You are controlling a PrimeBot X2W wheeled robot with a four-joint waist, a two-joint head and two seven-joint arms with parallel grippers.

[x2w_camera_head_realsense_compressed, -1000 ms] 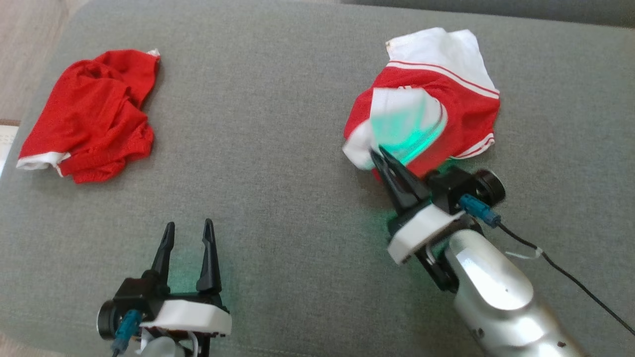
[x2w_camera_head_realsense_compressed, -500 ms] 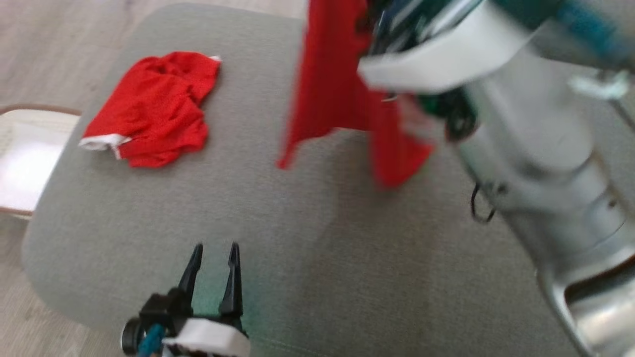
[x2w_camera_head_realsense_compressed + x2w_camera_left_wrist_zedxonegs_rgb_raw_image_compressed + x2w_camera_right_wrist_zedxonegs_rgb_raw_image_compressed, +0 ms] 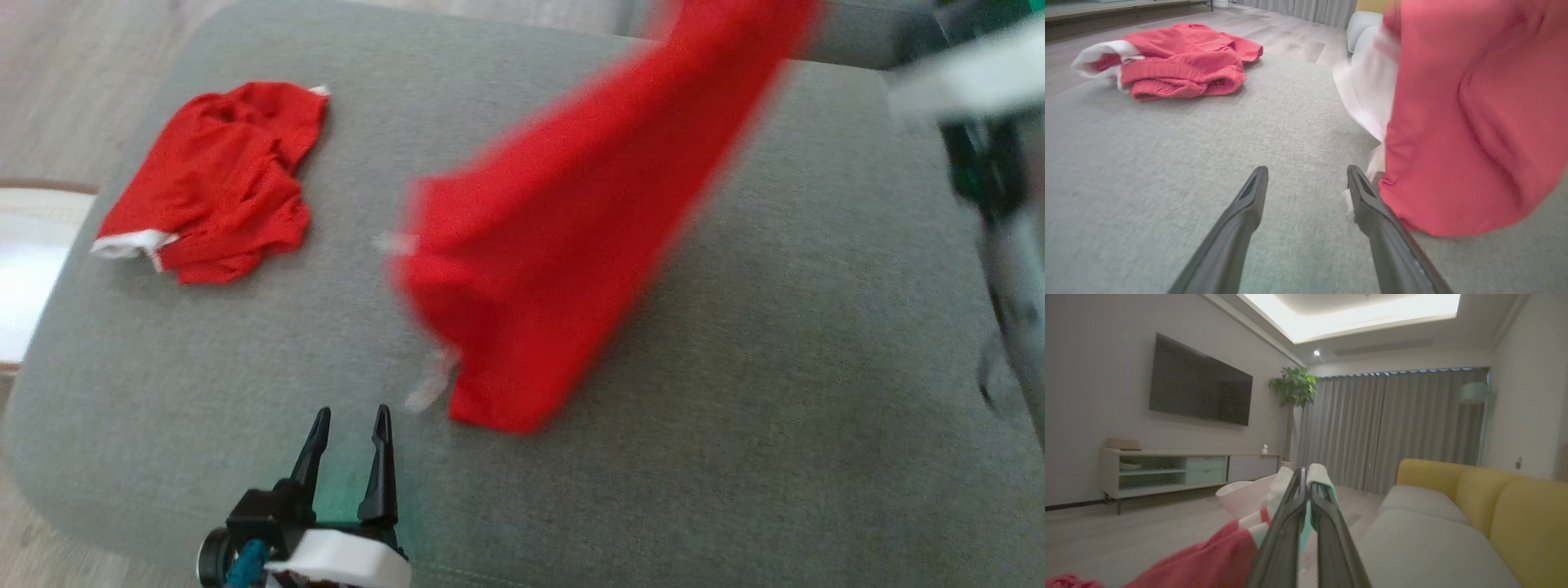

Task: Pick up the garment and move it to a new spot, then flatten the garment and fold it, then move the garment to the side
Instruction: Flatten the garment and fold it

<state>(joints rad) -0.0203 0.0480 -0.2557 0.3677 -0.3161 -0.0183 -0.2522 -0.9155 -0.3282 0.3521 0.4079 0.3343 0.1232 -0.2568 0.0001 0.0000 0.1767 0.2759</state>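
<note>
The right tool [image 3: 1305,477] is clenching the garment [image 3: 571,245] by its trim, dangling it above the cushion [image 3: 775,367] for relocating, while the left tool [image 3: 349,425] is idling released near the front edge

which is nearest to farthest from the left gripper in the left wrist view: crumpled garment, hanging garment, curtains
1. hanging garment: at that view's right, close beside the left gripper.
2. crumpled garment: ahead and to the left, lying on the grey cushion.
3. curtains: far back, beyond the floor.
</note>
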